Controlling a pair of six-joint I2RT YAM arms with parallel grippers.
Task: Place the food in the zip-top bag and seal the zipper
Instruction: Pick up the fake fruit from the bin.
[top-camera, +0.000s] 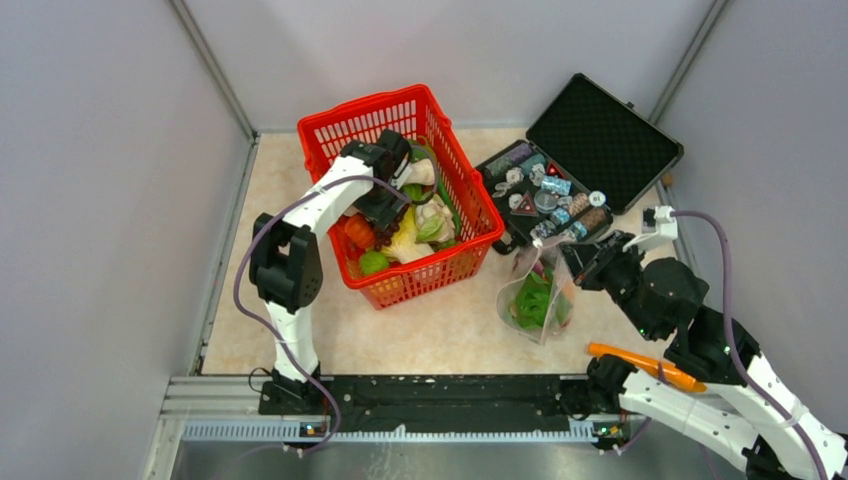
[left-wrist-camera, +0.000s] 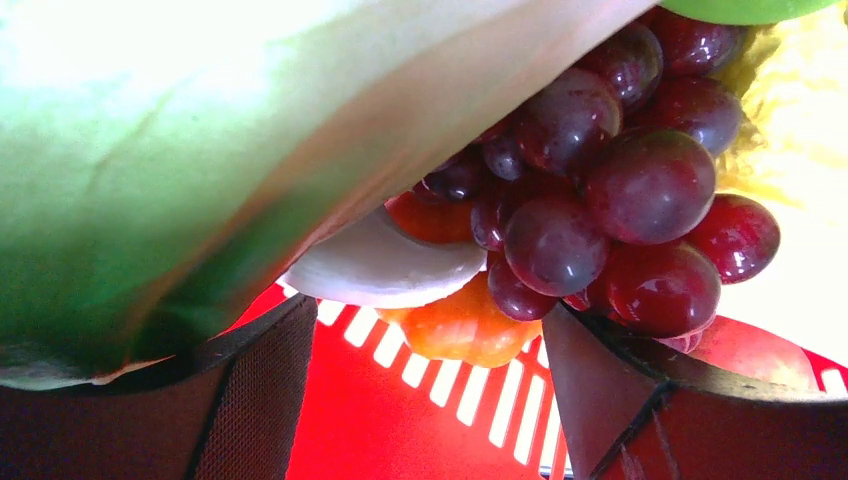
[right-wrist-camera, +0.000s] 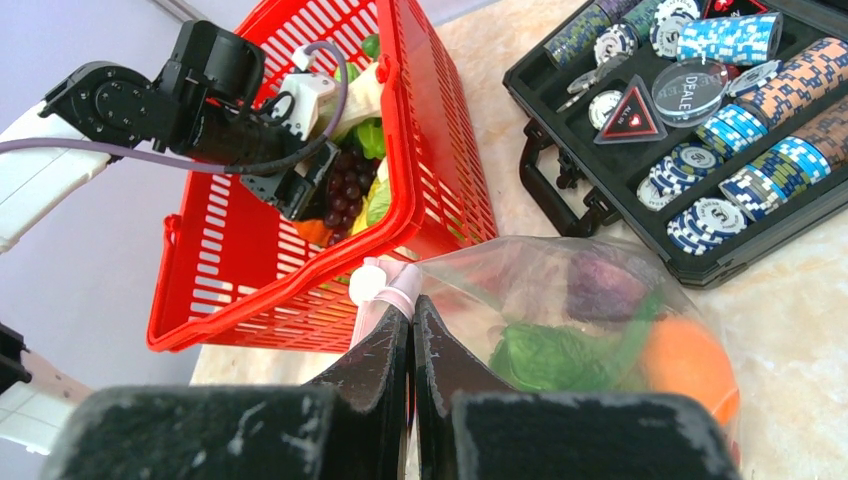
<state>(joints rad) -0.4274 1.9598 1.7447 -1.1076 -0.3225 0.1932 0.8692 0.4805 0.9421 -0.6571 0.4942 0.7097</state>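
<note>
The clear zip-top bag (top-camera: 535, 295) stands right of the red basket, with green lettuce (right-wrist-camera: 545, 355), an orange round (right-wrist-camera: 685, 365) and a purple piece inside. My right gripper (right-wrist-camera: 410, 310) is shut on the bag's mouth edge, at the white-pink zipper (right-wrist-camera: 385, 290); it also shows in the top view (top-camera: 562, 250). My left gripper (left-wrist-camera: 430, 400) is open, low inside the basket (top-camera: 470, 205) among the food. Dark red grapes (left-wrist-camera: 610, 200), an orange piece (left-wrist-camera: 460, 325) and a white slice (left-wrist-camera: 385, 270) lie just beyond its fingers. A big pale green vegetable (left-wrist-camera: 200, 150) fills that view's upper left.
An open black case (top-camera: 600, 140) of poker chips (right-wrist-camera: 730, 200) lies at the back right, close behind the bag. An orange tool (top-camera: 640, 362) rests by the right arm's base. Grey walls stand on both sides and at the back.
</note>
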